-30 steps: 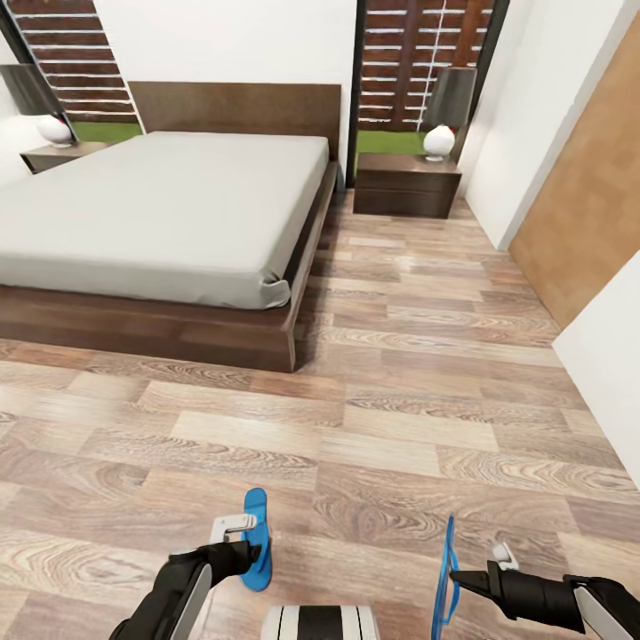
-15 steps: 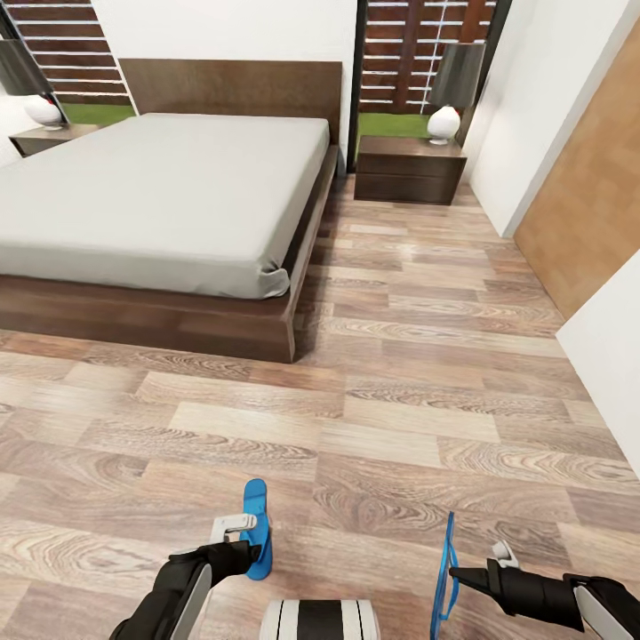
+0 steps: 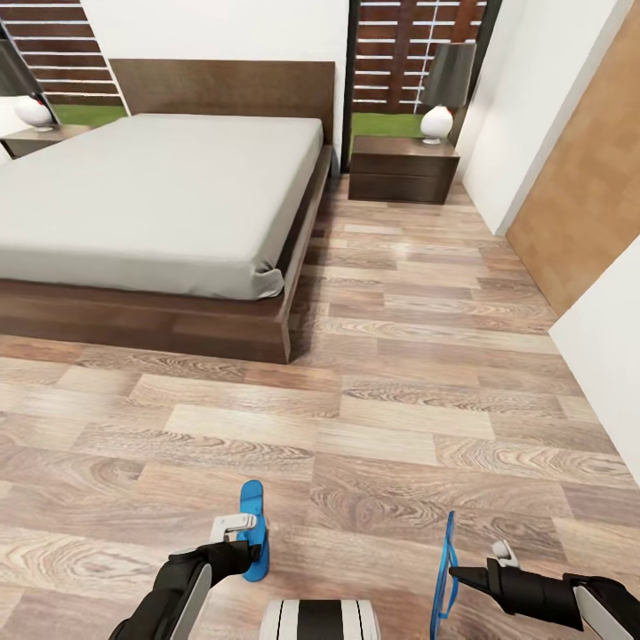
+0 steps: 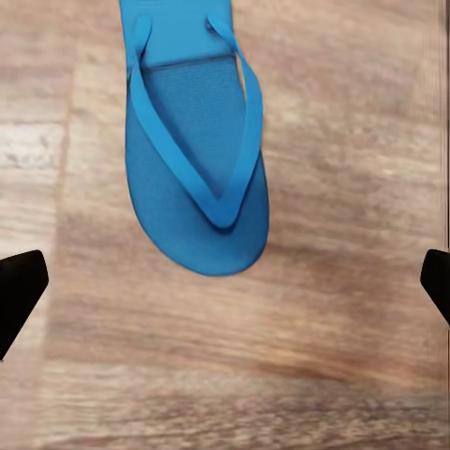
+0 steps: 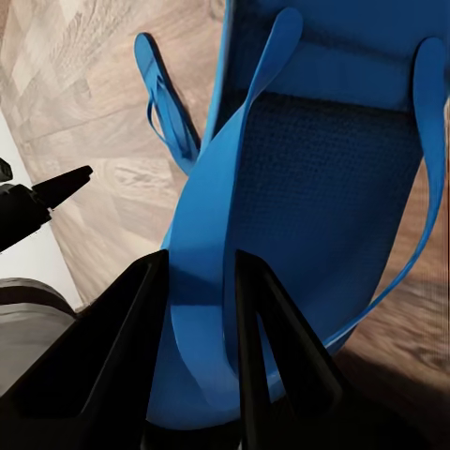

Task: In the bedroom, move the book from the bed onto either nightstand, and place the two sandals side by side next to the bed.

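The right end effector (image 3: 458,576) is clamped on one blue sandal (image 3: 444,578), held on edge for carrying. The other sandal (image 4: 195,150) lies flat on the floor (image 3: 400,400) under the left end effector (image 3: 242,539), whose fingers are wide apart. The bed (image 3: 151,196) waits at 11 o'clock.

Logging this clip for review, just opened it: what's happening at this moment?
The robot faces the bed across the wood floor. Its right gripper is shut on a blue sandal, held on edge. The other sandal lies flat on the floor beyond the open left gripper, apart from it.
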{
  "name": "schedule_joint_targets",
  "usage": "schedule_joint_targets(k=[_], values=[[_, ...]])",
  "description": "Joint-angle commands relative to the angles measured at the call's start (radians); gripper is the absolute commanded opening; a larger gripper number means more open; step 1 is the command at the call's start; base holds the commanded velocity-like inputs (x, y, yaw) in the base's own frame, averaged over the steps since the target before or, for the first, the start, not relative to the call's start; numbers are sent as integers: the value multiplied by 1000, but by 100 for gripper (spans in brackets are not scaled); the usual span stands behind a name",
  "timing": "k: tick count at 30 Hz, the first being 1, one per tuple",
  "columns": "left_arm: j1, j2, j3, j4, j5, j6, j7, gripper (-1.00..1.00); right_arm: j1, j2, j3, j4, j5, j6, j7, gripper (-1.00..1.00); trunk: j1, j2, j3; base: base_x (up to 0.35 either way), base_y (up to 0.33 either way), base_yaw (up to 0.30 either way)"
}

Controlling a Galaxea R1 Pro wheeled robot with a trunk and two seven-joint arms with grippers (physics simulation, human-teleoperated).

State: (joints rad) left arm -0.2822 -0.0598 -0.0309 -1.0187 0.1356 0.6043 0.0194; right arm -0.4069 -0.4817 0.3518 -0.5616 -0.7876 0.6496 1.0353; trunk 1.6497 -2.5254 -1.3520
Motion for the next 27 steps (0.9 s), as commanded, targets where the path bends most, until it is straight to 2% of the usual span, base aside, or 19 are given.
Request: schedule_joint_targets(k=[1, 10, 17, 27], values=[[0, 0, 0, -1, 7, 5, 2, 100, -1, -1, 6, 0, -10, 7, 0, -100, 0, 0, -1, 0, 0, -119], [0, 0, 2, -1, 7, 4, 1, 100, -1, -1, 6, 0, -10, 7, 0, -100, 0, 0, -1, 1, 0, -20], [0, 1, 3, -2, 6, 0, -1, 100, -1, -1, 6, 1, -10, 7, 0, -100, 0, 0, -1, 162, 0, -1], [0, 1, 3, -4, 6, 0, -1, 100, -1, -1, 6, 0, -10, 7, 0, -100, 0, 0, -1, 14, 0, 0]])
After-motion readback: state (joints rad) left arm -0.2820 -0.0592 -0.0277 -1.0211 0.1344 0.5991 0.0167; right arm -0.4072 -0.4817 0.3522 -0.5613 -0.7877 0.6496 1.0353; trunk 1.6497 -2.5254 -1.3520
